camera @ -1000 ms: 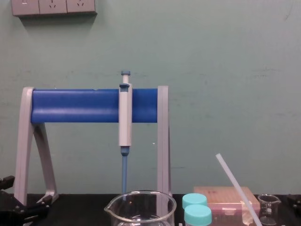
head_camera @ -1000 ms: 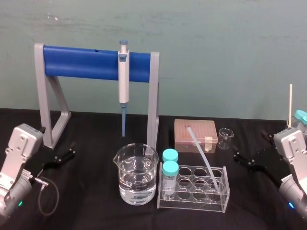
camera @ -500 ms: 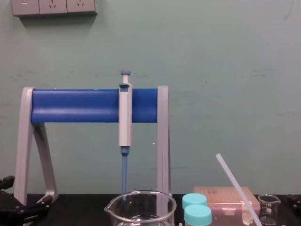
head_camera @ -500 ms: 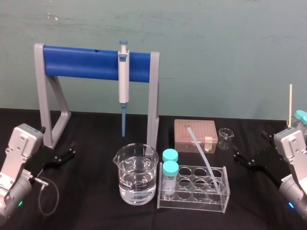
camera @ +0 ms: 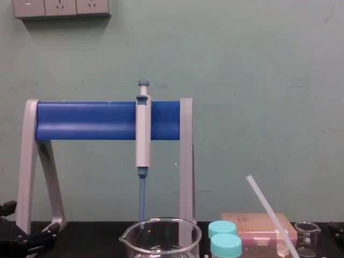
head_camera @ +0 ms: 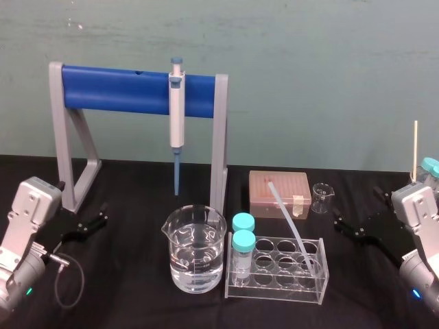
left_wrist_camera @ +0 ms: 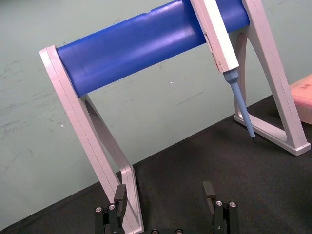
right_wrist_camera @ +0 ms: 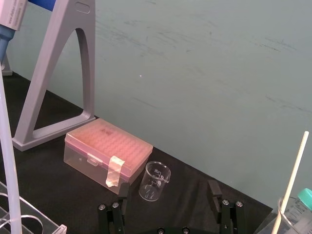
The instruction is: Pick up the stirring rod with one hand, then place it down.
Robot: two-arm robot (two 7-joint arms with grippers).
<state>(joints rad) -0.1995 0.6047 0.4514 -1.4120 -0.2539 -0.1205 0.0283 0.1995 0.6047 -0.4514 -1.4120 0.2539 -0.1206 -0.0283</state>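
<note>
The stirring rod [head_camera: 293, 227] is a long translucent-white rod. It leans with its lower end in the clear tube rack [head_camera: 310, 292] and its upper end over the pink box; the rod [camera: 270, 213] rises slanting in the chest view and the rod [right_wrist_camera: 8, 161] runs along the right wrist view's edge. My right gripper [head_camera: 360, 210] hovers open and empty to the right of the rack, with its fingers [right_wrist_camera: 123, 192] spread. At the table's left side my left gripper [head_camera: 100, 214] is open and empty near the stand's foot, its fingers [left_wrist_camera: 120, 194] wide apart.
A grey stand with a blue bar [head_camera: 116, 90] holds a pipette [head_camera: 177, 123]. A large beaker of water [head_camera: 195, 250] sits beside the rack, which holds two teal-capped tubes [head_camera: 242, 241]. Behind are a pink box [head_camera: 280, 194] and a small beaker [head_camera: 321, 197]. A thin stick [head_camera: 415, 147] stands at far right.
</note>
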